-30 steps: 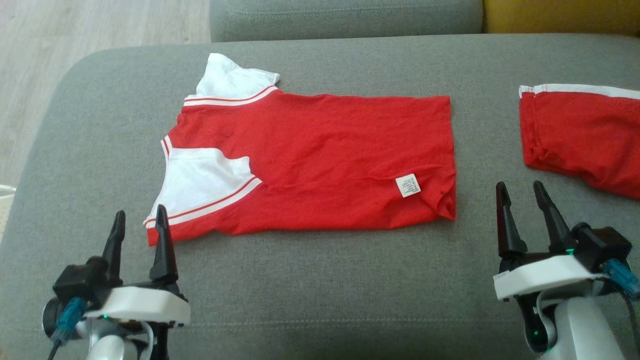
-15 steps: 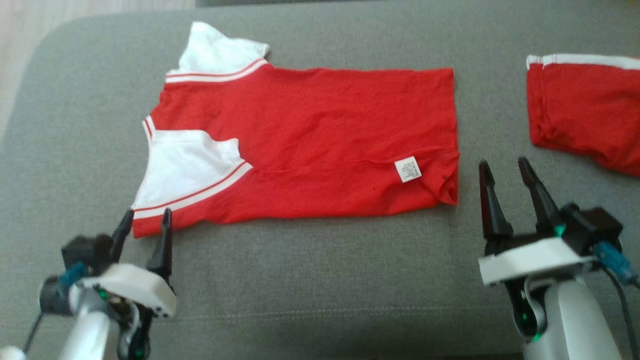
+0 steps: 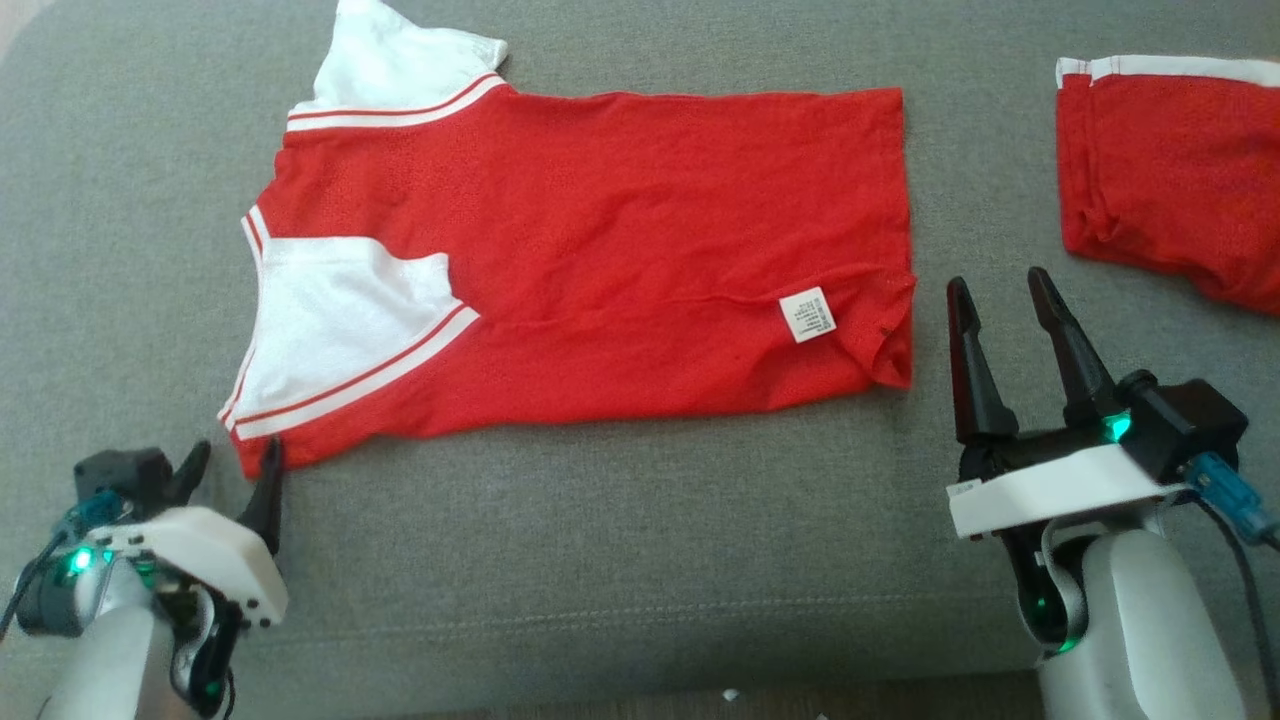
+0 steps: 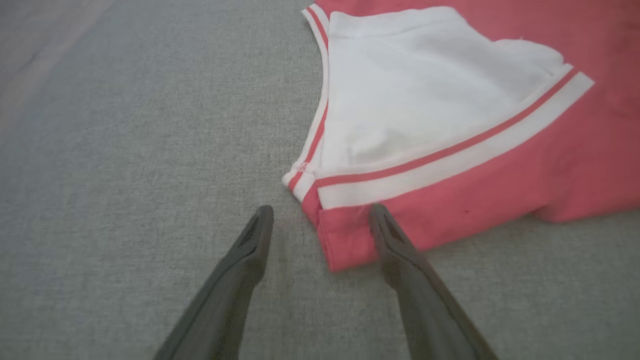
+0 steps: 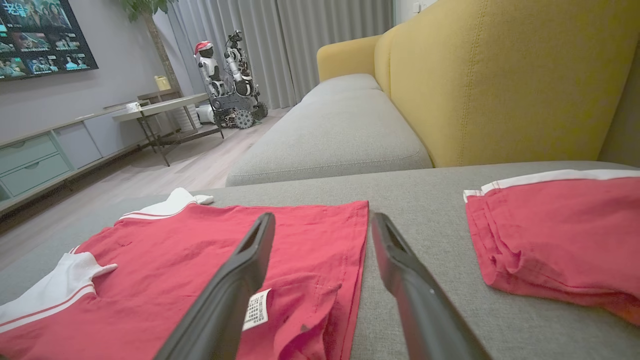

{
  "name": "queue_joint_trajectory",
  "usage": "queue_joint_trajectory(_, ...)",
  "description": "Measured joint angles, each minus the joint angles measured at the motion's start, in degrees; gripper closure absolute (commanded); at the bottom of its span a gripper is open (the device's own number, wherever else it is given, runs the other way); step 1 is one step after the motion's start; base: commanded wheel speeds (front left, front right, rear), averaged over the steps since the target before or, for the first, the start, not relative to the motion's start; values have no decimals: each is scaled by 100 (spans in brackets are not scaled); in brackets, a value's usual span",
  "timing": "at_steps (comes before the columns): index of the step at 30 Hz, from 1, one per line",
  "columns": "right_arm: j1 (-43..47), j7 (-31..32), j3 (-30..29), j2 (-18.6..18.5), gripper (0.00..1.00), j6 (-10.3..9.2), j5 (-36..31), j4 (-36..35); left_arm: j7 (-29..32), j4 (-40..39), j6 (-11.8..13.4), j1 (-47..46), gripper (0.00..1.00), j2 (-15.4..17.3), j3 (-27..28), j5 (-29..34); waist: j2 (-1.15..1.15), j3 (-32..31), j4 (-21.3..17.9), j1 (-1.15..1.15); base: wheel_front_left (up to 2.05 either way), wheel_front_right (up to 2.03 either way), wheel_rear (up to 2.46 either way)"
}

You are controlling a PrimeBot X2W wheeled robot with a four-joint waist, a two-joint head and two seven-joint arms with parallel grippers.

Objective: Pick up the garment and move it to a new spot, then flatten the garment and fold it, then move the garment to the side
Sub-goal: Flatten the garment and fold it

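The left gripper (image 3: 236, 447), wide, is bracketing a corner of the garment (image 3: 600, 250), probably for folding; the right gripper (image 3: 997, 279) is hovering wide, hem leftward.

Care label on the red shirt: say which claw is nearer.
Right. The right claw sits just beyond the hem of the shirt, beside the care label; the left claw is at the opposite sleeve corner.

Your head view crops the shirt (image 3: 600, 250) at its upper white sleeve (image 3: 400, 50). Second red garment (image 3: 1170, 170) runs off right; label (image 3: 808, 314) print unreadable
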Motion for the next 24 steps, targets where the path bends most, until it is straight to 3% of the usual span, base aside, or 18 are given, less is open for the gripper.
queue_joint_trajectory(14,-4,45,-43,1,0,0,0,-29,155,781,-86,-525,0,129,-519,-344,0,62,-65,0,0,0,0)
queue_joint_trajectory(15,-4,73,-63,1,0,0,0,-25,188,787,-86,-553,74,148,-610,-383,0,54,-65,0,0,0,0)
queue_joint_trajectory(16,-4,93,-78,1,0,0,0,-16,202,784,-82,-569,100,176,-709,-439,0,45,-62,0,0,0,0)
queue_joint_trajectory(20,-3,257,-176,1,0,0,11,94,192,743,-91,-604,100,220,-1013,-668,0,7,-28,0,0,0,0)
queue_joint_trajectory(24,4,419,-243,1,0,0,166,325,-296,732,-34,-586,100,237,-1062,-650,0,-30,47,0,0,0,0)
